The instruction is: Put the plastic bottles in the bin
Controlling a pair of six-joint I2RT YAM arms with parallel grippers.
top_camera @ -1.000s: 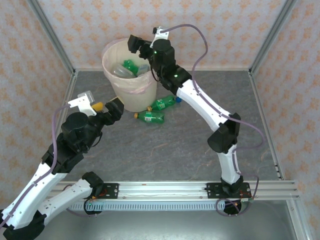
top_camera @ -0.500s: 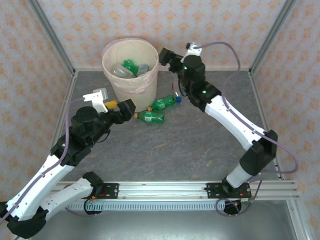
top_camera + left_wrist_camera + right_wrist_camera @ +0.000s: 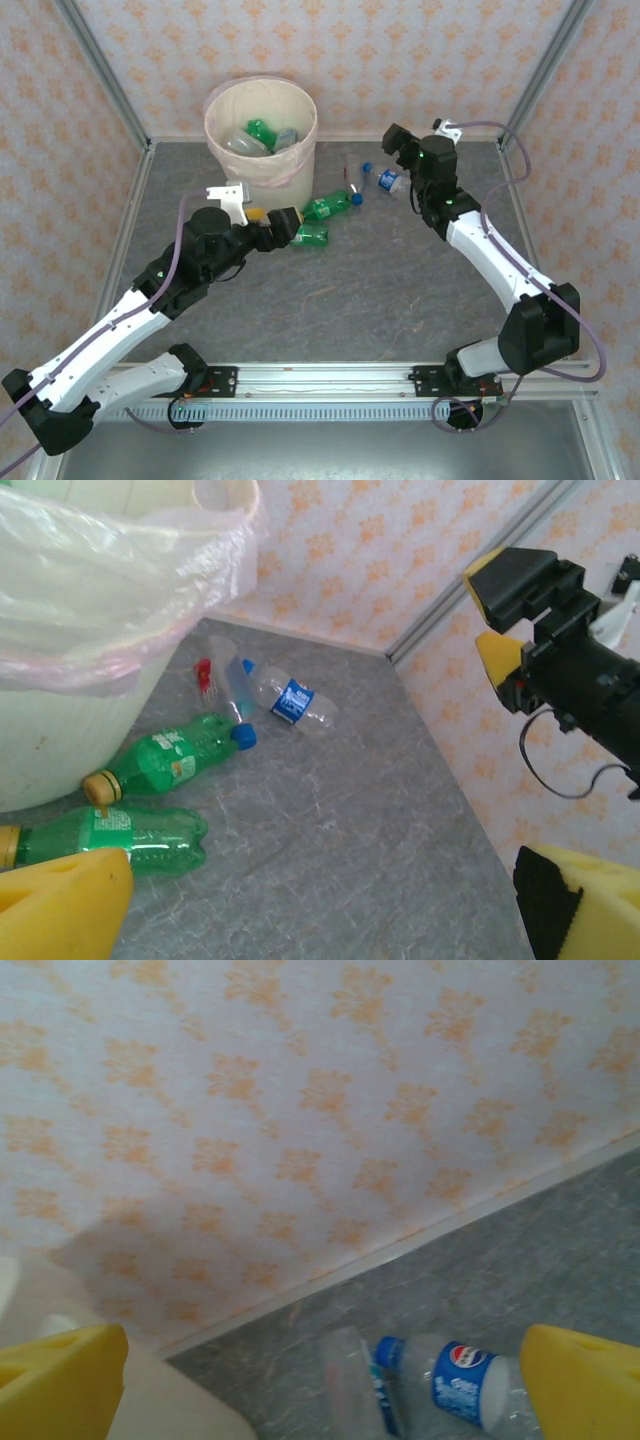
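The left end effector (image 3: 286,226) has its jaws spread wide with nothing between them, high over the desk (image 3: 350,290). Just ahead of the pad on the left of its wrist view lies the near green bottle (image 3: 135,837). It is on its side, with its long axis running across the jaw gap, its yellow cap out toward that pad's side and its base toward the middle.

Just beyond lies the second green bottle (image 3: 170,763), also on its side and slanted. Its yellow cap points back toward the bin (image 3: 60,730) and its base points away to the right. A blue cap sits right at that base. It seems to belong to the red-marked clear bottle (image 3: 225,675), whose long axis runs away from the end effector.

A little farther ahead is the blue-labelled clear bottle (image 3: 295,702). It lies on its side with its blue cap toward the bin and its body slanting off to the right.

The bin stands upright close on the left of this end effector. The bottles inside it (image 3: 258,135), green and clear, lie jumbled.

The right end effector (image 3: 398,143) is likewise spread open and empty, facing the patterned back wall (image 3: 300,1110). The two clear bottles lie below it, between its pads. The blue-labelled one is nearer the pad on the right of that wrist view, with its cap pointing toward the other pad. The bin is well off to its left.
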